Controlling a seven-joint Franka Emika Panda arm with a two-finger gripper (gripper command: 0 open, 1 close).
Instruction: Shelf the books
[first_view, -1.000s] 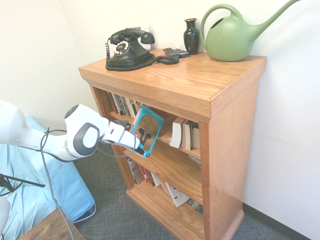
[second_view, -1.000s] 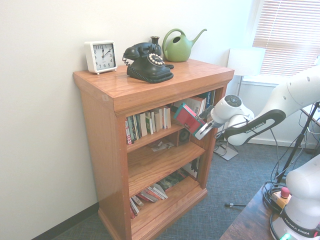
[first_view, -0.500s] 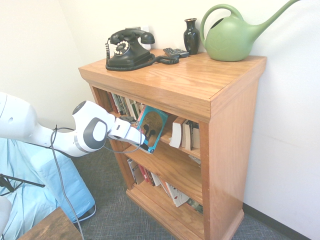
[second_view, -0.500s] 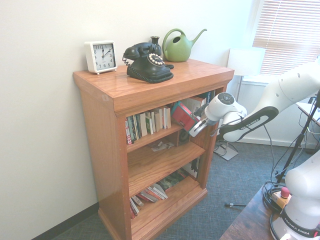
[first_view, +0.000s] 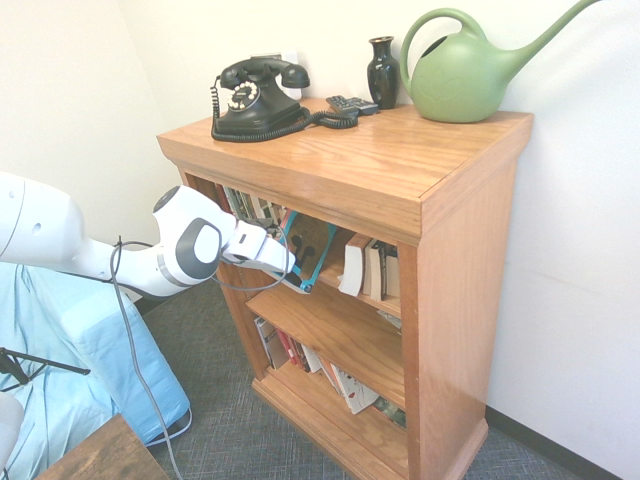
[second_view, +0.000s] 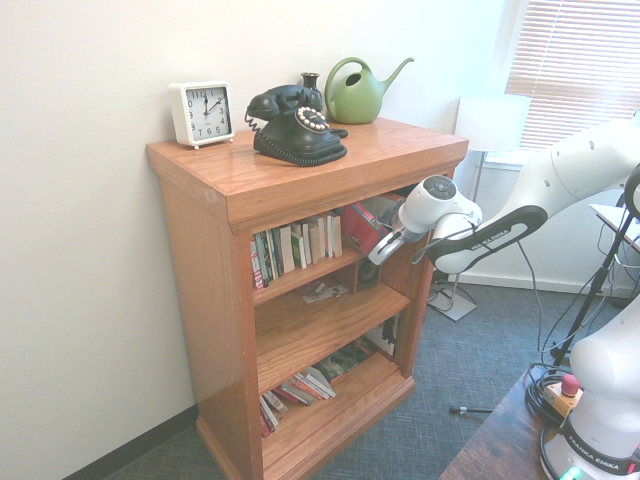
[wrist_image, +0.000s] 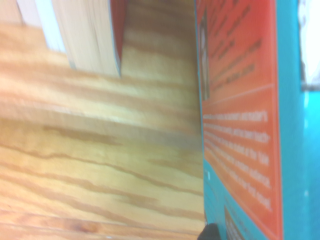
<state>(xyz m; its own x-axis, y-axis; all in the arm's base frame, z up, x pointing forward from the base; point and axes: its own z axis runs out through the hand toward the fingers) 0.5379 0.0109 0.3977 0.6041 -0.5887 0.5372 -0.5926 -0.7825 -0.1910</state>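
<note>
Deeper into the bookcase, tilted, the turquoise book, pinched between the fingers

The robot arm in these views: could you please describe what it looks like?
Glossy white, rounded arm segments with dark grey oval joint covers, white lettering along one link, a loose dark cable, and a pale, slim claw.
</note>
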